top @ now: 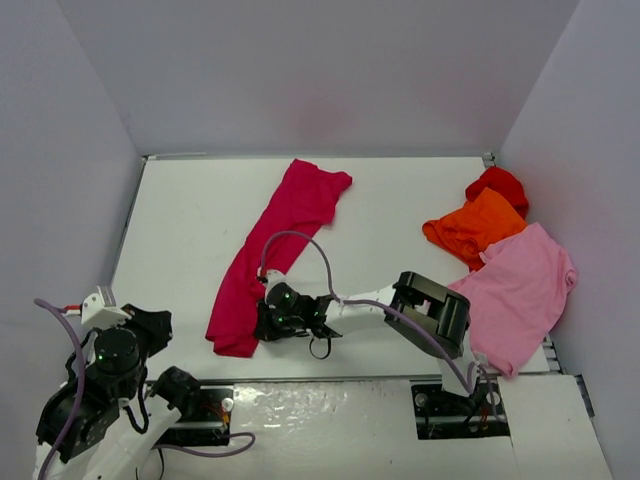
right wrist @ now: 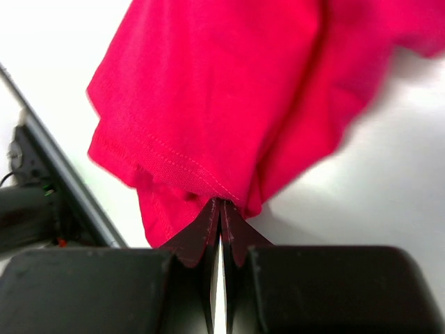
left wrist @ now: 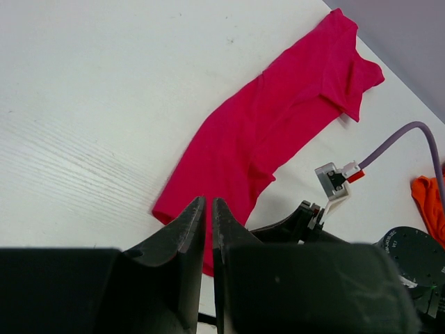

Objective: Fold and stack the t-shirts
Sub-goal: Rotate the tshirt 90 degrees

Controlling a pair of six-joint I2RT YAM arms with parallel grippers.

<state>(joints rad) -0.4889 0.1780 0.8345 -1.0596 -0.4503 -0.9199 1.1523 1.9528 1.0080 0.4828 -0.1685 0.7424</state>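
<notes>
White table [top: 180, 230], right gripper [right wrist: 221, 207] clamped on six-o'clock hem of crimson-magenta t-shirt [top: 275, 240], left gripper [left wrist: 208, 203] closed, empty, at eight o'clock.

The crimson-magenta t-shirt [top: 275, 250], light pink t-shirt [top: 520, 295], orange t-shirt [top: 472, 228] and red t-shirt [top: 498, 185] are all plain, the table [top: 190, 230] white with faint grain.

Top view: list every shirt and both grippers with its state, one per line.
crimson-magenta cloth t-shirt, folded into a long strip, near end pinched
light pink cloth t-shirt, unfolded, spread loosely
orange cloth t-shirt, bunched, unfolded
red cloth t-shirt, bunched, unfolded
right gripper, shut on the crimson-magenta hem
left gripper, shut, empty
</notes>
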